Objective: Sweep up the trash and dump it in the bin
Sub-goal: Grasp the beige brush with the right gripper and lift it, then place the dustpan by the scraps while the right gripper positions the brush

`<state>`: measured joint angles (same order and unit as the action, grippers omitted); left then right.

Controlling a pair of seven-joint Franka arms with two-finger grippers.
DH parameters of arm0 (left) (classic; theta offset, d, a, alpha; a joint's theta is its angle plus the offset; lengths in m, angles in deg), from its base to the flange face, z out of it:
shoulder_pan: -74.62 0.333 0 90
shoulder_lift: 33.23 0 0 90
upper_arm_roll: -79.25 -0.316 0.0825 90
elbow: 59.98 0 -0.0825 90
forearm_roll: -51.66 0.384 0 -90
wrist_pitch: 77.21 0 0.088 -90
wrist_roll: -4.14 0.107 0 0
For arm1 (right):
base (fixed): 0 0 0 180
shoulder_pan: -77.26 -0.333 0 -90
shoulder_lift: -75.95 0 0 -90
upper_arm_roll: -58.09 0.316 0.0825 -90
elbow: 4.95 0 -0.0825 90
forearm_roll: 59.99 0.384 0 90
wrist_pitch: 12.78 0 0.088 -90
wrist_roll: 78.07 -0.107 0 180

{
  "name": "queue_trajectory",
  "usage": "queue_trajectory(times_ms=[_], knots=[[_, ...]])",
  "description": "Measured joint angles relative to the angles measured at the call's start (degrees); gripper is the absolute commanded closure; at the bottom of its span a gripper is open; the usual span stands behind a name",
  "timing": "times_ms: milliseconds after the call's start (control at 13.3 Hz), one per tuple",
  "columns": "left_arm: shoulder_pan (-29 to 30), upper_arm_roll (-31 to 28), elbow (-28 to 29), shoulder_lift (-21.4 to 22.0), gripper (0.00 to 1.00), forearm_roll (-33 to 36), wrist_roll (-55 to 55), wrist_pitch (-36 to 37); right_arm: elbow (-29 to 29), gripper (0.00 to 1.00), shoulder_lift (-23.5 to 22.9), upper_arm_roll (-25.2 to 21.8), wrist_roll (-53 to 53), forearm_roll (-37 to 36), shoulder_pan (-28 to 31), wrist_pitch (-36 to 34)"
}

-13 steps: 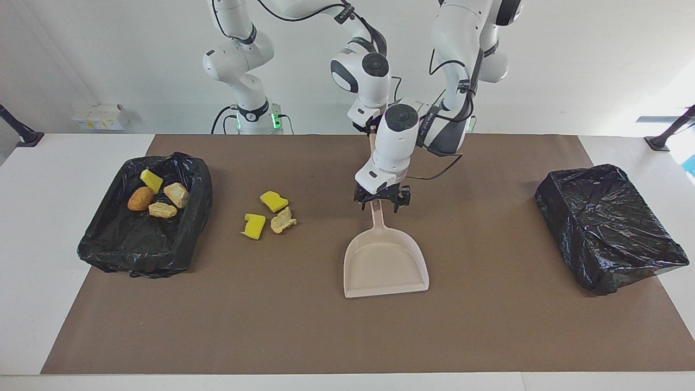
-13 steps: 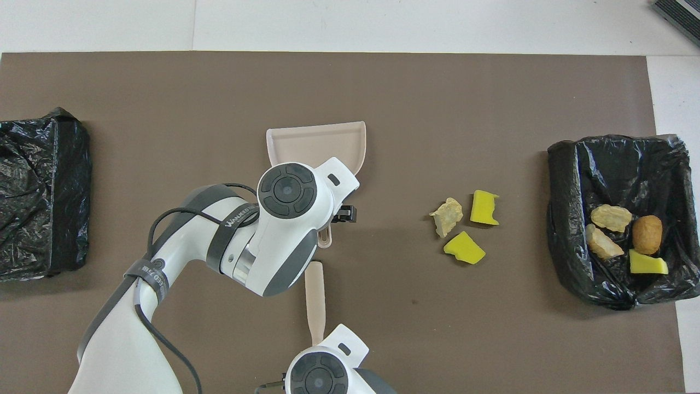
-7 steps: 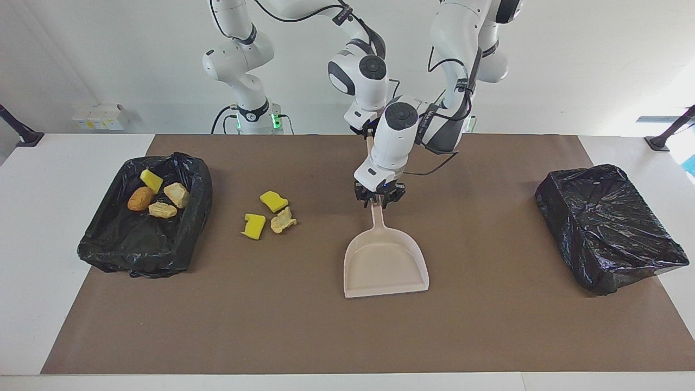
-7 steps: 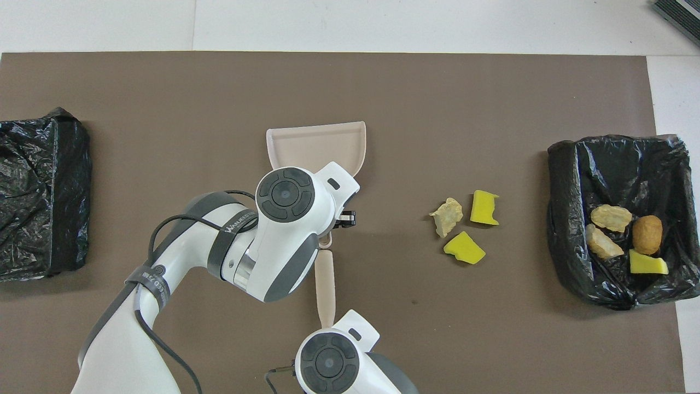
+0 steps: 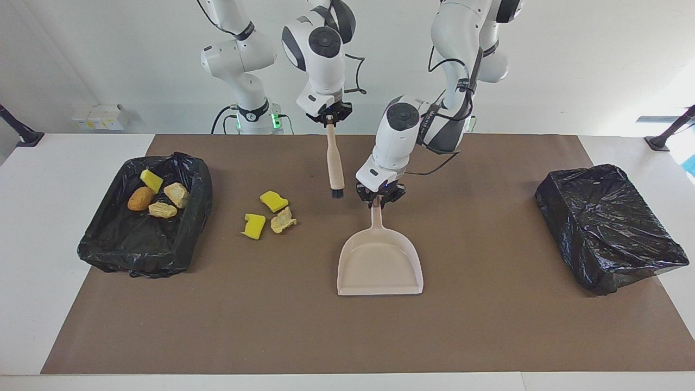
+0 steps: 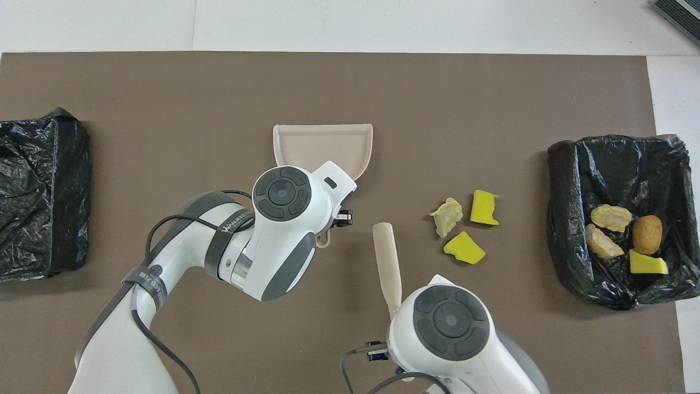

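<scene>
The left gripper (image 5: 379, 199) was down at the middle of the table (image 5: 21, 228), its jaws clamped on the top end of the handle of the beige dustpan (image 5: 380, 266). The dustpan lay flat on the brown mat (image 5: 488, 326), with its open mouth pointing away from the robots. The right gripper (image 5: 329, 116) hung in the air over the mat's edge nearest the robots, its jaws closed on the handle of a brush (image 5: 335, 160). The brush was held nearly level, pointing away from the robots, with its dark bristles lowest and clear of the mat, toward the right arm's end from the dustpan handle. The trash was in two groups. Three pieces lay loose on the mat between the dustpan and the bin at the right arm's end: two yellow sponge chunks (image 5: 273, 201) (image 5: 253, 225) and a tan lump (image 5: 283, 220), all close together. Four more pieces sat inside that bin (image 5: 179, 247), which was lined with a black bag: a yellow chunk (image 5: 151, 180), an orange-brown lump (image 5: 140, 199) and two pale tan lumps (image 5: 177, 194) (image 5: 162, 210). A second bin (image 5: 608, 228) with a black liner stood at the left arm's end of the table, well apart from the dustpan.
</scene>
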<state>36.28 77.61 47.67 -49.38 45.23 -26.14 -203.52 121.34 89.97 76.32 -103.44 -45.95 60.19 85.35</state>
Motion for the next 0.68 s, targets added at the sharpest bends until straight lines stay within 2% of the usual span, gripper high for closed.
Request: queue_trajectory(times_ms=[151, 301, 527, 677], knots=[[1.0, -0.8, 0.0, 0.0, 1.00, 0.0, 0.0, 0.1, 0.1, 1.00, 2.0, -0.1, 6.4, -2.3, 6.4, -2.1], [3.0, -1.5, 0.0, 0.6, 1.00, 0.1, 0.5, 1.5, 0.3, 1.00, 2.7, -0.2, 11.2, -7.9, 13.2, -2.7], [7.5, -2.0, -0.2, 2.1, 1.00, 0.1, 5.0, 3.9, 1.7, 1.00, 2.1, -0.2, 17.4, -14.5, 22.0, -0.5], [10.6, -2.2, -0.6, 3.6, 1.00, 0.1, 12.5, 6.4, 3.2, 1.00, 0.0, -0.2, 19.2, -18.2, 25.2, 2.6]])
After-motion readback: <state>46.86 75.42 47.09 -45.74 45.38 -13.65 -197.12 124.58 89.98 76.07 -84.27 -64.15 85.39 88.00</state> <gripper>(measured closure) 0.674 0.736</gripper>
